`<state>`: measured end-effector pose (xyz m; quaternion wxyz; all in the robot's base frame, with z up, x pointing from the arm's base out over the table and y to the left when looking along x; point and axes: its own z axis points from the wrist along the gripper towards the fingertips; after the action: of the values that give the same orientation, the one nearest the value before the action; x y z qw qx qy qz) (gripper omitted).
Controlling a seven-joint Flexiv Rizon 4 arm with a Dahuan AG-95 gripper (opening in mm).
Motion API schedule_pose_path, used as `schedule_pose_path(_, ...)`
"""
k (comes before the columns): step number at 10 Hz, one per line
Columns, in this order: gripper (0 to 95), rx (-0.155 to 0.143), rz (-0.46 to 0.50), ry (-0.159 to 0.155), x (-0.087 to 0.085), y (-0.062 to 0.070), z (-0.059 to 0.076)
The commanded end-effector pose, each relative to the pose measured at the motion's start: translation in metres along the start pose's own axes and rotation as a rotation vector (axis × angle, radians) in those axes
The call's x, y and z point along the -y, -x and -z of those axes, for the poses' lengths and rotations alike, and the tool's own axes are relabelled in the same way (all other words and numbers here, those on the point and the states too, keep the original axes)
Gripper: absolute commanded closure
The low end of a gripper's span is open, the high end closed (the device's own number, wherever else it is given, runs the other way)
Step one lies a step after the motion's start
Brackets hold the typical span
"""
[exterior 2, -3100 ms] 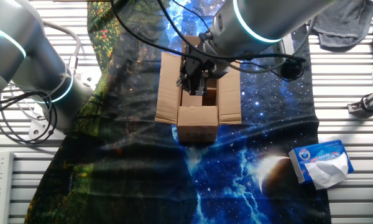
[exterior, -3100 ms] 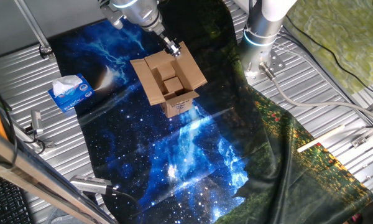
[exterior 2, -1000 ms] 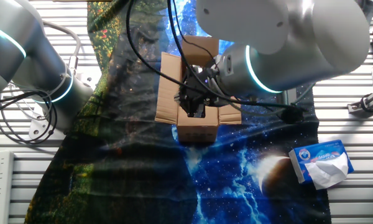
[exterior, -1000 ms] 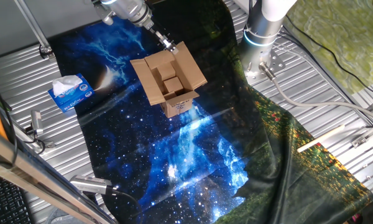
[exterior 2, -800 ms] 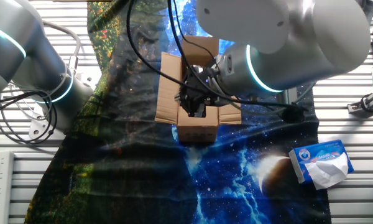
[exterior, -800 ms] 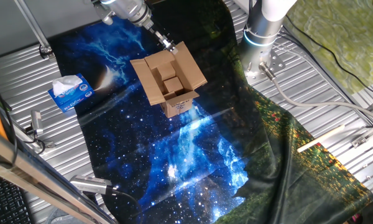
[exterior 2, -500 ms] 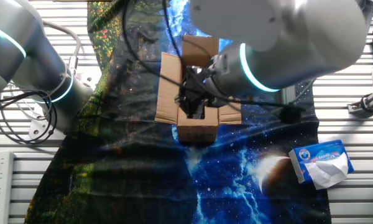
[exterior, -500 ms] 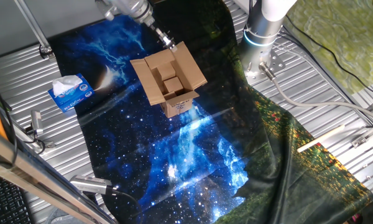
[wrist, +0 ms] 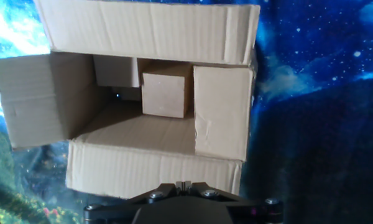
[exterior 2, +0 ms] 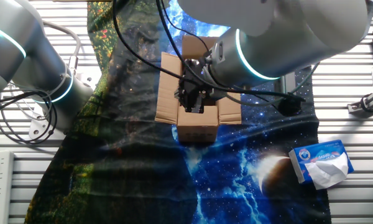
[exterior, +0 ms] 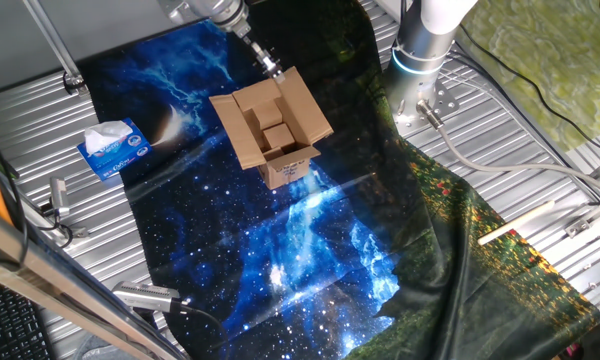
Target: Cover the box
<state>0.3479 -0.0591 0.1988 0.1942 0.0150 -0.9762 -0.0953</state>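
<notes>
Box: I see the brown cardboard box (exterior: 276, 135) sitting on the starry blue cloth (exterior: 270, 240), near the cloth's middle and toward the far end; all four top flaps are spread outward, so the top is uncovered
Box label: dark print (exterior: 291, 169) on the brown cardboard faces me on the near side in one fixed view
Inside the box: from the hand view I can make out a smaller cardboard block (wrist: 167, 94) on the floor of the box
Gripper: the gripper (exterior: 270, 65) hangs tilted above the far flap, just beside its edge; I can't tell whether it touches
Claw state: the fingers are pressed together, though the tips are tiny in one fixed view and masked by cables in the other
Tissue box: a blue and white tissue box (exterior: 114, 148) rests at the cloth's edge, well apart from the box
Arm base: the silver column (exterior: 421, 50) stands on the metal table beside the cloth
</notes>
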Motion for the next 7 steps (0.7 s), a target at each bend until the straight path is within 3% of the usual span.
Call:
schedule_pose_path(1,95.0,0.036,-0.003,-0.008,-0.001,-0.003,0.000)
schedule_pose_path(7,95.0,0.107,-0.007,-0.025,-0.010,0.003,-0.010)
